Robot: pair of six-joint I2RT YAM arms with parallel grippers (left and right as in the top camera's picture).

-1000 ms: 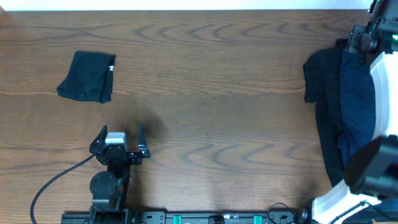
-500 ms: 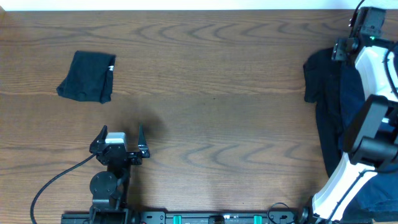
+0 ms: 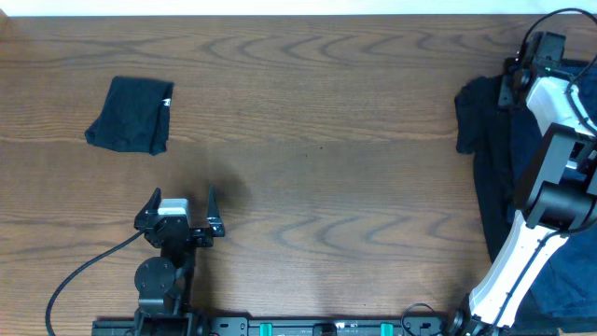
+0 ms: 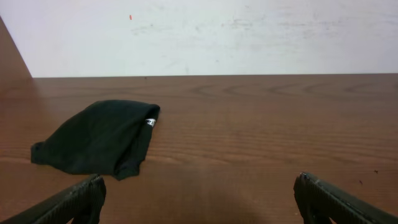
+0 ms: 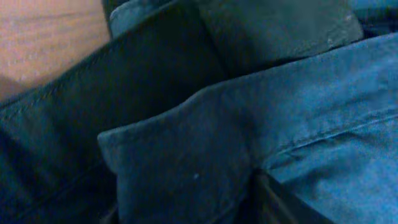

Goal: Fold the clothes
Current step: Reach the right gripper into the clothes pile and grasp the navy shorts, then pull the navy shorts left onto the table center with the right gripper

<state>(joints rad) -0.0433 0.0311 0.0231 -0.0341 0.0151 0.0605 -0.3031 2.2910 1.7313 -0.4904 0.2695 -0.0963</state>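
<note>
Jaws on left gripper (image 3: pixel 182 200) spread wide with nothing between, nearest the base. Past it, far left on table (image 3: pixel 326 140): folded black garment (image 3: pixel 131 128), white tag (image 4: pixel 150 122) sharper in left wrist view. Overhead shows the right-edge pile: navy garment (image 3: pixel 536 159) on loose black garment (image 3: pixel 478 121), cut off by frame and arm. Right gripper (image 3: pixel 518 79) at pile's far end. Its wrist view is all blurred fabric, so can't tell jaw state.

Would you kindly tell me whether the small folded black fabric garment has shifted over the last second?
No. The garment sits at the same spot on the wooden table's grain.
</note>
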